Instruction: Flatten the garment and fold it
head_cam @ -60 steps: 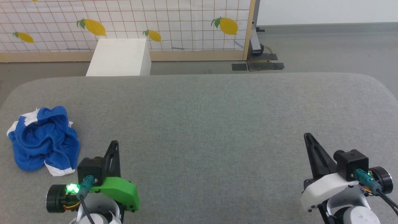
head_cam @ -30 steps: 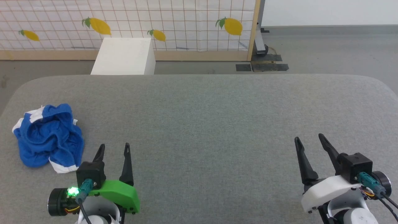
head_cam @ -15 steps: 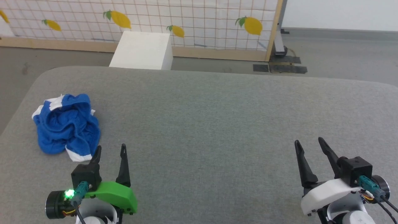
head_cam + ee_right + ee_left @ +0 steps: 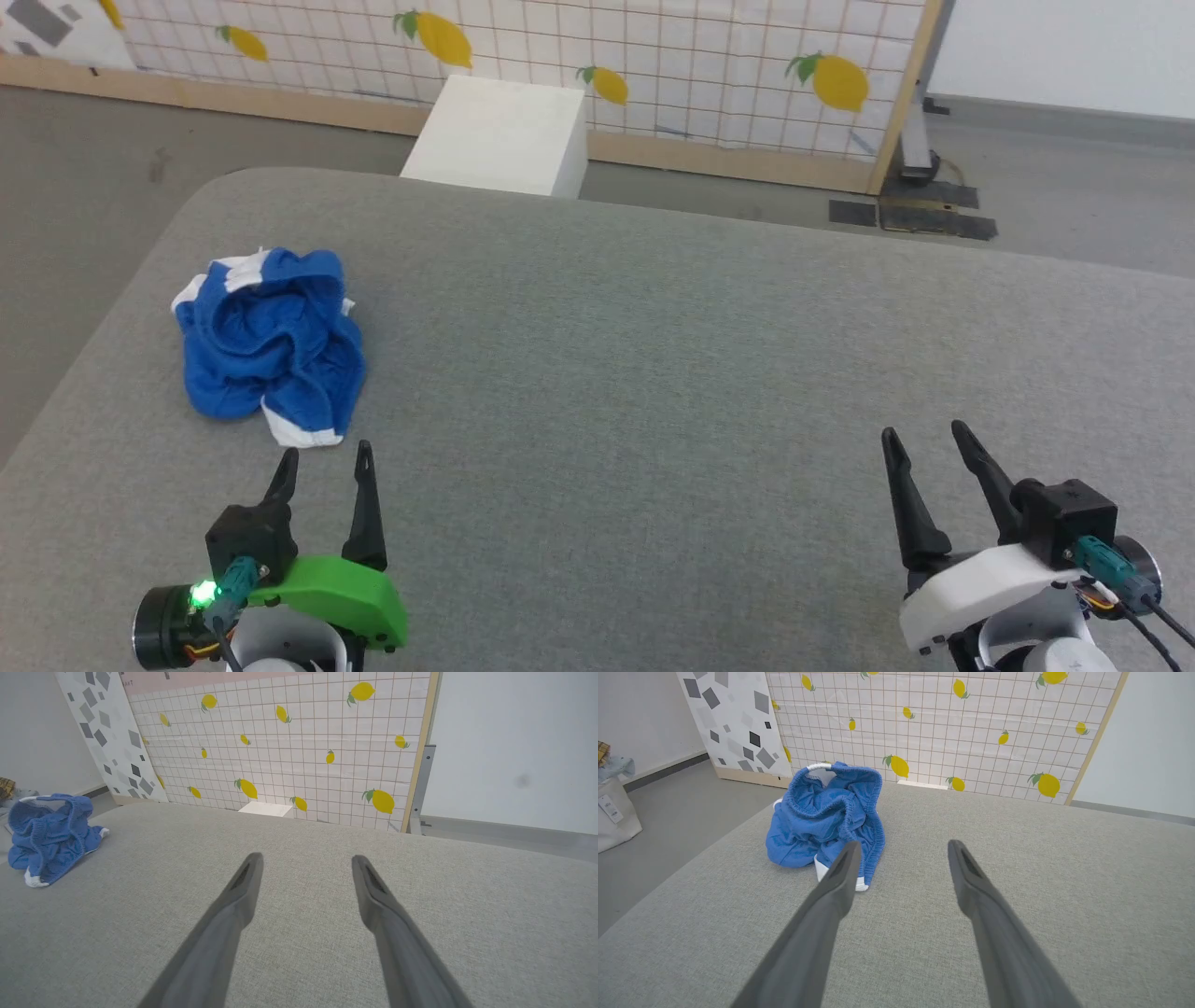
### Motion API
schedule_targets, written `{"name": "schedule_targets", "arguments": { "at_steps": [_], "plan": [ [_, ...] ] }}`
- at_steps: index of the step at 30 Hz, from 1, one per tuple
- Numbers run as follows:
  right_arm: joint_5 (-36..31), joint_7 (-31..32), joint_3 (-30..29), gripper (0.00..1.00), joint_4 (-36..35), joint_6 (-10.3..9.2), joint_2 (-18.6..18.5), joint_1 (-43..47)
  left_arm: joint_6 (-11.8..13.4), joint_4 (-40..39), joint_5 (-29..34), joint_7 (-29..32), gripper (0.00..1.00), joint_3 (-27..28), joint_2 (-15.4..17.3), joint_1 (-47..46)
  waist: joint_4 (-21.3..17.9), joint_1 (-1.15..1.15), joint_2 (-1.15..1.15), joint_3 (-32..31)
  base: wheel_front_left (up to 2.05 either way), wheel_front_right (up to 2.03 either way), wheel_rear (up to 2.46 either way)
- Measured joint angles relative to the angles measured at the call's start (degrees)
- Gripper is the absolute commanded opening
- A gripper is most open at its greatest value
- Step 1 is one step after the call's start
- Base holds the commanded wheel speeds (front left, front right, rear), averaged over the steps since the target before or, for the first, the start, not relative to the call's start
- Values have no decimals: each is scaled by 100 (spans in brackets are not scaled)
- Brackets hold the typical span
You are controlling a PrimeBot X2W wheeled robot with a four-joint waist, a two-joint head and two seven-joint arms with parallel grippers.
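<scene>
The garment [image 4: 271, 345] is a crumpled heap of bright blue fabric with white edge stripes, lying near the left side of the grey padded table [image 4: 653, 373]. The left wrist view shows the garment [image 4: 826, 816] with its gathered waistband uppermost, and it sits far left in the right wrist view [image 4: 49, 835]. My left gripper [image 4: 322, 457] is open just short of its near white hem, with nothing between the fingers [image 4: 840, 872]. My right gripper [image 4: 924, 434] is open and empty at the lower right, far from the cloth.
A white box [image 4: 499, 135] stands on the floor behind the table's far edge. A lemon-print grid panel [image 4: 653, 65] in a wooden frame closes the back. The table's left edge [image 4: 103, 317] drops to grey floor close to the garment.
The head camera has swung left, so the garment now sits further right and higher in view. Both grippers stay open and hold their places low in the frame.
</scene>
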Motion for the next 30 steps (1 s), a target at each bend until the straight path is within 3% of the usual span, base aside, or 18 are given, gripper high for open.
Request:
{"name": "schedule_targets", "arguments": {
  "at_steps": [30],
  "plan": [
    [231, -364, 88, 100, 393, 0, 1, 9, -2, 275, -153, -353, 100, 165, 0, 65, 939, 0, 0, 36, 0, 0, 0]
  ]
}}
